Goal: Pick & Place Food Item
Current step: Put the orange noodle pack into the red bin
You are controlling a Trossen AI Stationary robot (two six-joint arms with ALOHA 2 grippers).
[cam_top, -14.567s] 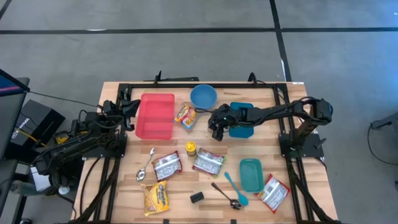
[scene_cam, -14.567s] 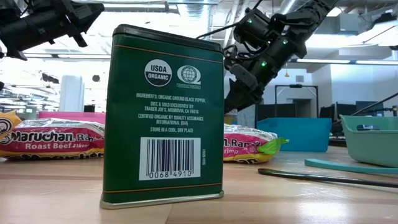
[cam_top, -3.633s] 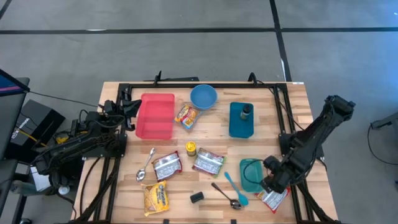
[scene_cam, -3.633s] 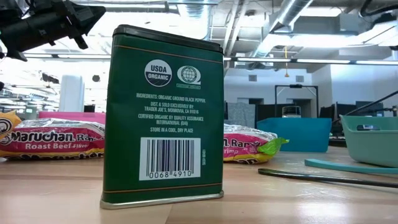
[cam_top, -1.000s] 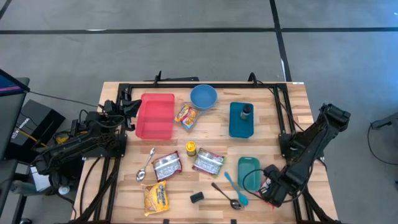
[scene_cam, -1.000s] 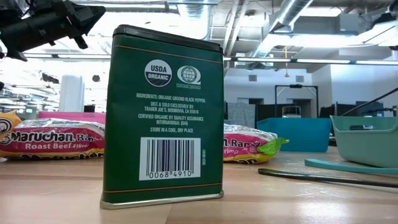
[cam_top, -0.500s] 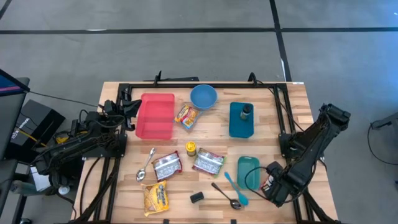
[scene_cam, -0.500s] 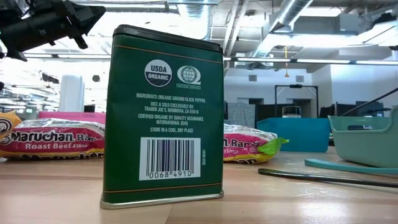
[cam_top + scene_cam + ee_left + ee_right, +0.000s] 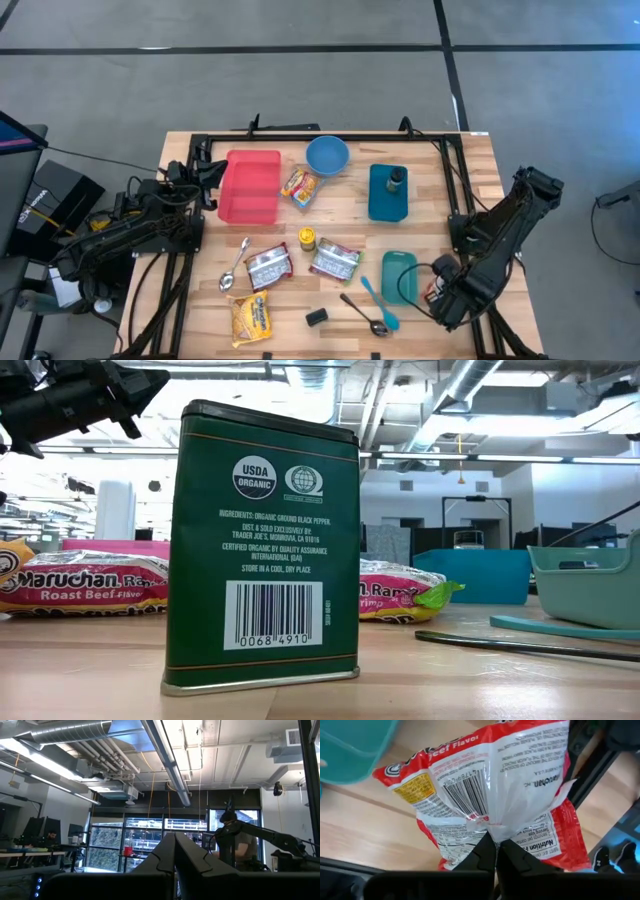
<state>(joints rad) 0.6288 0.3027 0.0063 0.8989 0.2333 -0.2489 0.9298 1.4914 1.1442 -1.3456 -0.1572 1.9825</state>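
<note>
My right pincer (image 9: 491,851) is closed tight on the ramen packet (image 9: 490,790), its two dark tips pinching the crimped back seam just below the barcode. The packet hangs out in front of my fingers, red and white, printed back turned toward me, with the wood of the bench (image 9: 365,827) beneath it. Off to one side of the packet sits the corner of the small teal bin (image 9: 355,745).

From above, my right pincer (image 9: 447,298) sits low at the near right corner of the bench (image 9: 470,180), and the teal bin (image 9: 399,278) is just beside it, toward the middle. A light blue spatula (image 9: 378,303) and a dark spoon (image 9: 362,312) lie a little farther that way. The packet itself is mostly hidden under my arm in that view.

My left pincer (image 9: 174,851) is parked over the left part of the bench, at the left edge of the pink tray, fingers pressed together and holding nothing, pointing out into the room.

Well away from my right pincer, past the bin, a dark bottle (image 9: 396,179) stands in a deeper blue tray (image 9: 387,204).
</note>
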